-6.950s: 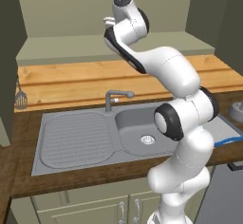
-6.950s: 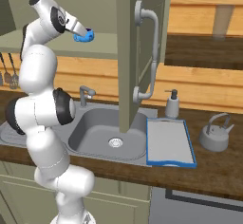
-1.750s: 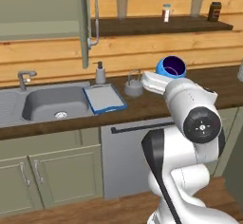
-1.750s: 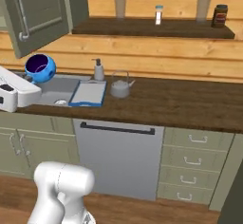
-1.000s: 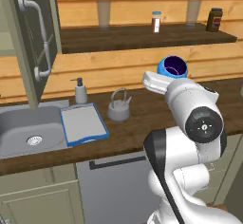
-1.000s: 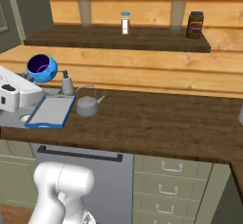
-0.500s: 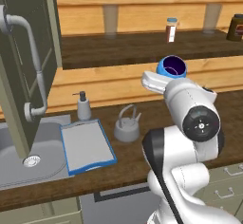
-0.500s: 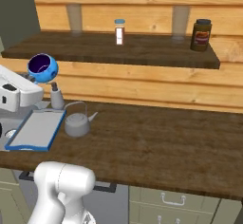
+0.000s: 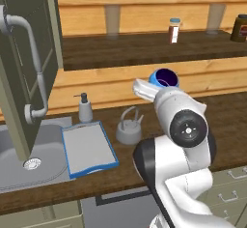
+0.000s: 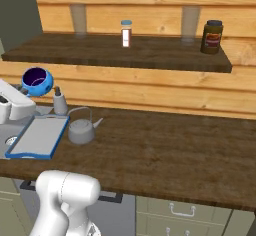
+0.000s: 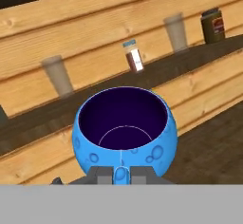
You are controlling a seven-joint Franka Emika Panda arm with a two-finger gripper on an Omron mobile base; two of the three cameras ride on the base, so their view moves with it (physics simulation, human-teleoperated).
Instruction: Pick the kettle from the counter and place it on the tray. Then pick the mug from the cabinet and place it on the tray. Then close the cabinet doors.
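My gripper [image 11: 121, 174] is shut on the blue mug [image 11: 123, 130], holding it upright in the air by its handle side. That mug [image 9: 164, 78] hangs above and right of the grey kettle [image 9: 129, 131], which stands on the dark wood counter [image 9: 226, 121]. Just left of the kettle lies the blue-rimmed tray [image 9: 87, 147], with nothing on it. From the right base view the mug [image 10: 36, 81] is above the tray [image 10: 36, 137], with the kettle [image 10: 81, 130] beside it. An olive cabinet door [image 9: 24, 77] stands open at the left.
A soap bottle [image 9: 85, 109] stands behind the tray, and the steel sink [image 9: 29, 159] lies left of it. The wall shelf carries a spice jar [image 9: 174, 30] and a dark jar [image 10: 212, 36]. Drawers [image 10: 180, 210] sit below the counter's long bare right stretch.
The whole picture shifted as the base drove closer to the counter a second ago, then nearly settled. The mug stays held in the shut gripper; kettle and tray have not moved.
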